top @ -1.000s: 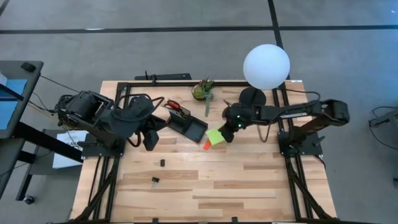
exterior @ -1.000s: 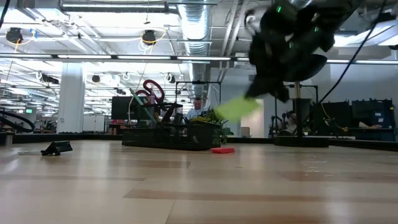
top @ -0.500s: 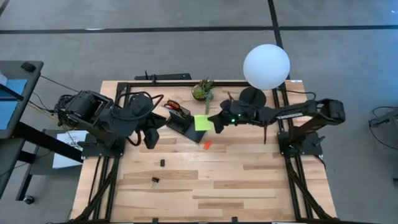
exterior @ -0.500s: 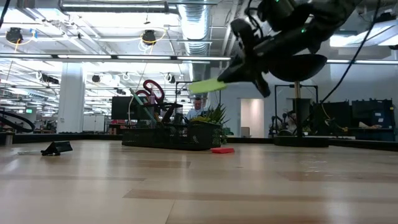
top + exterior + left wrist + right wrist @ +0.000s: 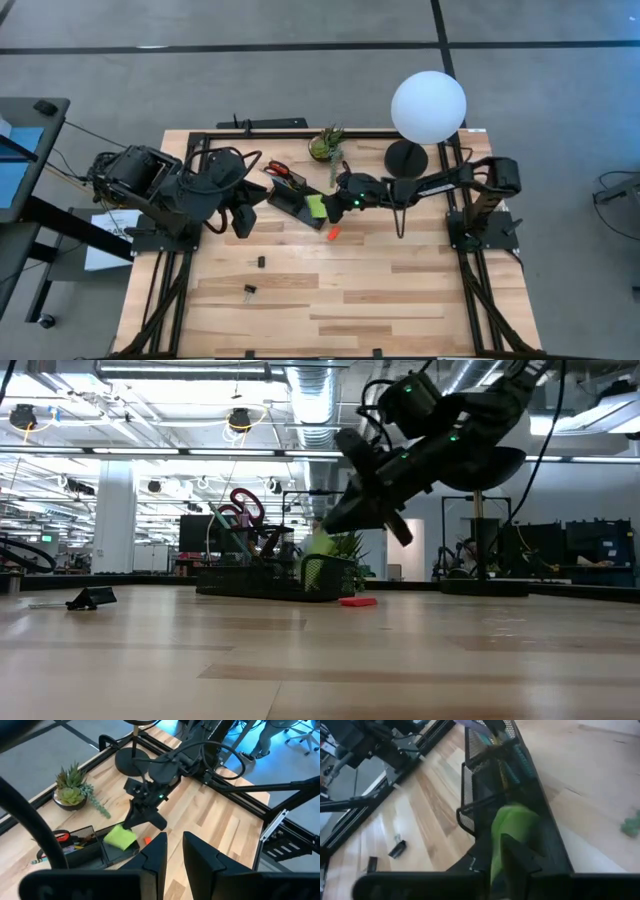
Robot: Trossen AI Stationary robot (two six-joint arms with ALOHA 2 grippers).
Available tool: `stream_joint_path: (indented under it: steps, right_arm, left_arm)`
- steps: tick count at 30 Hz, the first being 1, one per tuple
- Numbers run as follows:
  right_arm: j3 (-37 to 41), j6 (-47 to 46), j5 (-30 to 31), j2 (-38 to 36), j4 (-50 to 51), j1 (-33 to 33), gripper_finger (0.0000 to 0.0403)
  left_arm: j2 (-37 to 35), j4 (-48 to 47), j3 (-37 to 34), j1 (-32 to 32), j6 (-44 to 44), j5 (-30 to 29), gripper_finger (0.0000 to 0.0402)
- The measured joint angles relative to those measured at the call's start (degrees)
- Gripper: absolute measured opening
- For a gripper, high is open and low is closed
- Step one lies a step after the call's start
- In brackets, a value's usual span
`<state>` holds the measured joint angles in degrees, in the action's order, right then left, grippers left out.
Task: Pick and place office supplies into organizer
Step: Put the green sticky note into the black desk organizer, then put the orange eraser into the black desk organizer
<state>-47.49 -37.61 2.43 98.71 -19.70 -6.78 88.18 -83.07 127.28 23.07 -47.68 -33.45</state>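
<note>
The organizer [image 5: 293,199] is a black mesh tray at the table's far middle, with red-handled scissors [image 5: 280,170] and pens standing in its far end. My right gripper [image 5: 333,205] reaches in from the right and is starting to open on the lime-green sticky pad [image 5: 316,206] over the organizer's near-right compartment [image 5: 485,805]. A small orange eraser [image 5: 332,233] lies on the wood just near of it. Two black clips [image 5: 261,262] [image 5: 249,291] lie nearer the front. My left gripper [image 5: 175,837] hovers left of the organizer, its fingers a narrow gap apart, with nothing between them. My right gripper has the sticky pad's rear end [image 5: 496,862] between its two fingers. They slant down from the table's right side. The pad's free end [image 5: 117,837] tips down over the organizer's end compartment [image 5: 325,572]. I cannot tell whether the pad rests on the mesh.
A small potted plant [image 5: 326,146] stands just beyond the organizer. A lamp with a white globe [image 5: 428,107] and a round black base [image 5: 405,158] stands at the far right. The near half of the wooden table [image 5: 380,300] holds only the clips.
My right gripper has carried the sticky pad from above the eraser toward the table's left, then down, to the organizer's near-right end. It has tipped further downward, and the pad has tilted with it. The eraser has stayed where it was.
</note>
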Motion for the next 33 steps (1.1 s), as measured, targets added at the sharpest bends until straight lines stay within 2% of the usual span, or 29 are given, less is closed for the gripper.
stream_joint_path:
  steps: [5,8,14,18,22,24,27,29,33]
  right_arm:
    - [-2.70,1.56,-2.16,1.10,6.60,-1.27,0.0074]
    - [-3.14,3.22,-2.24,0.92,7.22,-1.67,0.0094]
    - [-3.14,5.58,-3.84,-3.82,6.84,-0.99,0.0108]
    - [-3.14,12.28,-11.65,-8.98,7.23,0.65,0.0107]
    - [-3.15,25.01,-21.27,-12.64,11.18,4.11,0.0108]
    - [-3.22,32.83,-20.71,-13.03,16.92,6.27,0.0109]
    - [-3.14,40.82,-14.84,-11.28,23.85,8.83,0.0109]
    - [-3.11,43.00,-13.11,-9.32,25.99,9.29,0.0109]
    - [-3.12,44.28,-14.39,-4.99,25.12,8.16,0.0109]
  left_arm:
    - [0.00,-0.02,0.00,0.00,0.00,0.92,0.0056]
    - [0.00,-0.03,0.00,0.00,0.00,1.59,0.0056]
    - [0.00,-0.93,0.00,-0.01,0.02,1.60,0.0056]
    - [0.00,-2.18,0.00,0.00,0.02,1.68,0.0056]
    - [0.00,-3.02,0.00,0.00,0.02,1.66,0.0056]
    - [0.00,-3.53,0.00,0.00,0.02,1.67,0.0056]
    - [0.02,-3.55,0.00,0.00,0.02,1.66,0.0056]
    - [0.02,-3.56,0.00,0.00,0.02,1.66,0.0056]
    - [0.02,-3.52,0.00,0.00,0.01,1.70,0.0056]
